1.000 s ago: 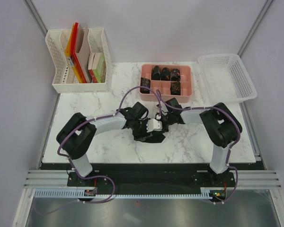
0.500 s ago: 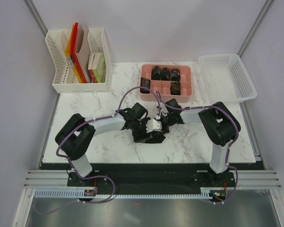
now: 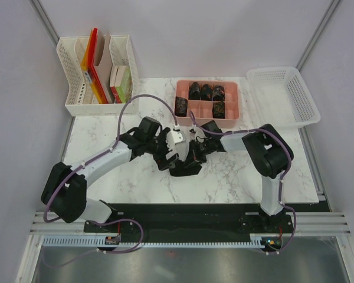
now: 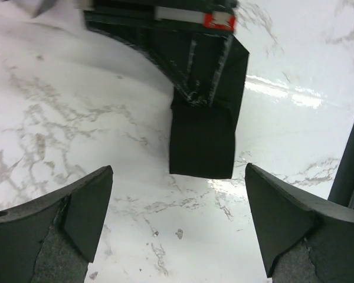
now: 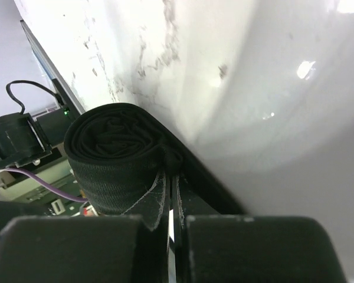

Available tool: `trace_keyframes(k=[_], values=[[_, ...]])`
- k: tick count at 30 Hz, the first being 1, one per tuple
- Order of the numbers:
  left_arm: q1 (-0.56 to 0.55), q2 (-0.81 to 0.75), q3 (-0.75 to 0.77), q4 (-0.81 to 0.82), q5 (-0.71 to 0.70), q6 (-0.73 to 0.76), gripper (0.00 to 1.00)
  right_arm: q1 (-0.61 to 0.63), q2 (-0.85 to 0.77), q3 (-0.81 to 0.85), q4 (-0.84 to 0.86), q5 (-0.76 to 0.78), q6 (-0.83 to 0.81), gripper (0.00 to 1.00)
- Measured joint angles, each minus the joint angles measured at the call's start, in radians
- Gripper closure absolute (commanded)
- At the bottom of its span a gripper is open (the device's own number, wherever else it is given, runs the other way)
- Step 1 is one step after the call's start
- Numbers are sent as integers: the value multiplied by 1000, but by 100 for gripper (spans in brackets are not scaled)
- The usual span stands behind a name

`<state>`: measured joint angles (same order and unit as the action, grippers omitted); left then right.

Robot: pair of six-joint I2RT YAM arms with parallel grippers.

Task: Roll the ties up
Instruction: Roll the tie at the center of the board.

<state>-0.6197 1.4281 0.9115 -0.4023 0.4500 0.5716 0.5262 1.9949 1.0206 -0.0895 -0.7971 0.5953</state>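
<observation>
A black tie (image 3: 186, 169) lies mid-table, mostly wound into a coil (image 5: 115, 153). My right gripper (image 3: 196, 154) is shut on it; in the right wrist view (image 5: 176, 224) fabric edges are pinched between the fingers right beside the coil. My left gripper (image 3: 167, 158) stands wide open just left of the tie with nothing between its fingers (image 4: 79, 212). In the left wrist view the gripper (image 4: 177, 227) hovers over bare marble, apart from the tie's flat end (image 4: 202, 141) ahead of it. Several rolled ties (image 3: 204, 92) sit in a pink tray (image 3: 207, 82).
A white file organizer (image 3: 97, 76) with folders and books stands at the back left. A white mesh basket (image 3: 283, 97) sits at the back right. The pink tray is just behind the two grippers. Purple cables loop above both arms.
My left gripper has opened wide and drawn back to the left, off the tie, with its arm swinging leftward. The right gripper stays shut on the tie in nearly the same place.
</observation>
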Motion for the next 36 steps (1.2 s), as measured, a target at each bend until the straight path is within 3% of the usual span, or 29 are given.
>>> trace_keyframes(k=[6,14,23,29,36], values=[[132,-19,71,-52,85,-64,0,4,1,4,28,6,-32,100],[129,-20,-19,-101,202,72,5,28,-3,16,49,37,-79,100],[-2,43,-88,59,74,86,10,45,-12,16,71,69,-90,100],[-18,85,-102,149,-12,86,13,48,-12,16,86,80,-87,100],[1,13,-149,153,14,119,12,51,-14,12,98,84,-92,100]])
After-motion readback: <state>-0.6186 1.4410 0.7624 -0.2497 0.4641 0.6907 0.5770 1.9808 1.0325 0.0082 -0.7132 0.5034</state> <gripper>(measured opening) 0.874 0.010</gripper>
